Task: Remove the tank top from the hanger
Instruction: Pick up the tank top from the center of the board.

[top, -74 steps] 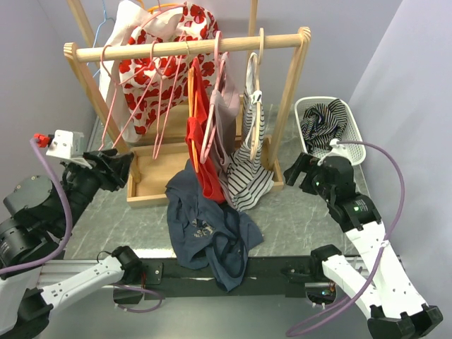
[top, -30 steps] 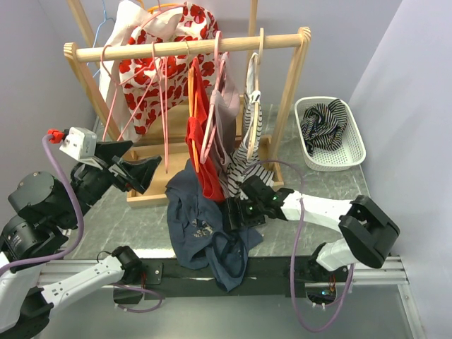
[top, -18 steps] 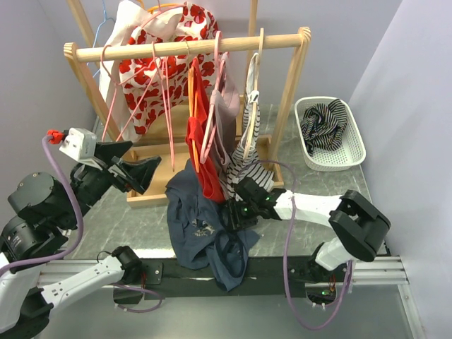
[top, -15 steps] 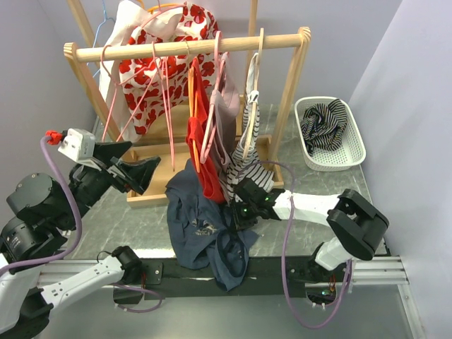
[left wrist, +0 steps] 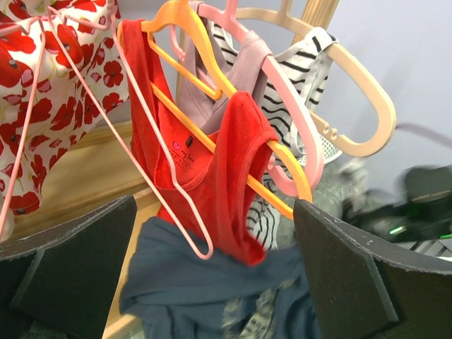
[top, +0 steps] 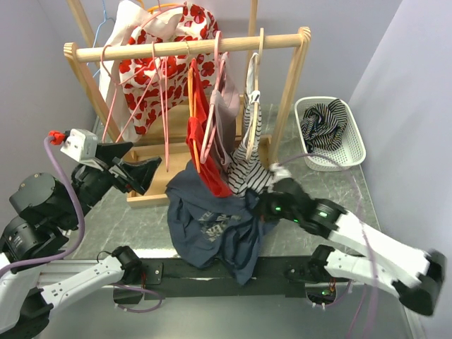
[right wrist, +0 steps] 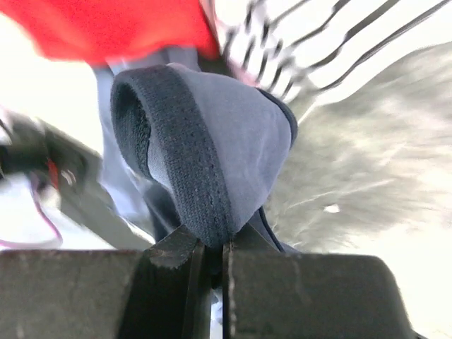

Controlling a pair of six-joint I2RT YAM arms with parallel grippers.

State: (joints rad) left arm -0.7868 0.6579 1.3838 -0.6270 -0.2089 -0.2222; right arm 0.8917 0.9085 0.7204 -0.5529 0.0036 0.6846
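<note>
A navy tank top lies crumpled on the table under the rack and hangs over the front edge. My right gripper is shut on a fold of its ribbed hem, with its jaws pinched tight. A red tank top hangs on an orange hanger from the wooden rail. In the left wrist view the red tank top and the orange hanger sit straight ahead. My left gripper stands wide open left of the clothes, holding nothing.
A mauve top on a pink hanger and a striped top on a beige hanger hang beside the red one. A red-flowered garment hangs at the left. A white basket with striped cloth stands at the right.
My right gripper has shut on the navy tank top and pulled back to the right, dragging the fabric that way. The left arm has moved a little and its gripper has opened wider.
</note>
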